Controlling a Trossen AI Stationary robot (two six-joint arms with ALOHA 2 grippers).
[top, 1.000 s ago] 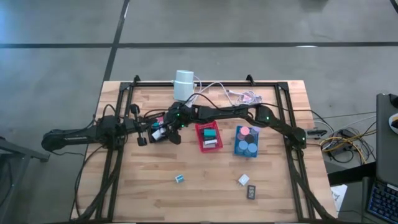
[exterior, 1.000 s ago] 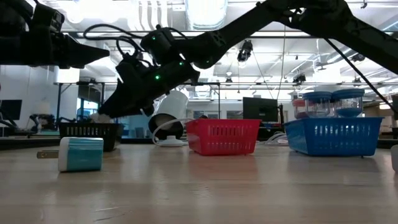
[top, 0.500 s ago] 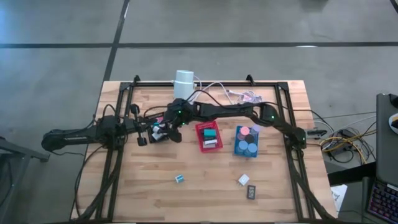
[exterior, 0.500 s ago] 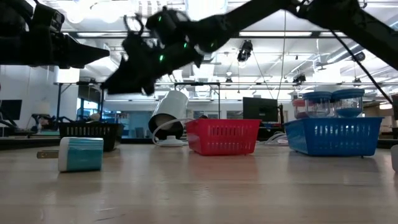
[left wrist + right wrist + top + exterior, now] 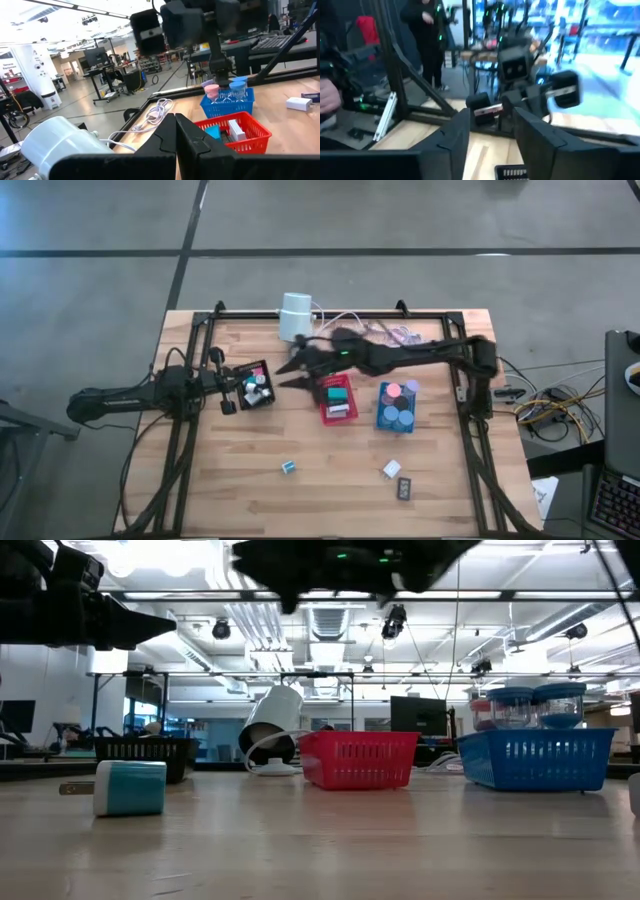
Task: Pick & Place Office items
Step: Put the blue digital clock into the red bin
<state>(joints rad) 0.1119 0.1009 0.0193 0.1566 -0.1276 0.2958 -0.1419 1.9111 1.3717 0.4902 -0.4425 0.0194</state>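
Right tool (image 5: pixel 290 373) hangs above the table with its two dark prongs spread apart and nothing between them, between the black tray (image 5: pixel 254 385) and the red tray (image 5: pixel 335 399), beside the red tray's near corner. Left tool (image 5: pixel 229 388) sits just beside the black tray on the side away from the red tray, its prongs clenched together, empty.

Small office items are sorted around the red tray. That tray, a mesh plastic basket, holds a teal block (image 5: pixel 339 393) and a white piece (image 5: pixel 337 410). Next to it, the blue mesh tray (image 5: pixel 380 406) carries clear round jars with pink, lilac and blue-grey lids. The black tray holds small white and teal pieces (image 5: pixel 257 383). Well apart from the red tray, toward the table's front, lie a teal-and-white block (image 5: pixel 288 467), a white block (image 5: pixel 391 469) and a dark rectangular piece (image 5: pixel 404 488).

Behind the red tray a smooth white cylinder (image 5: pixel 295 317) stands with white cables (image 5: pixel 345 321) trailing over the pale wooden plank table (image 5: pixel 330 500). No writing is legible.
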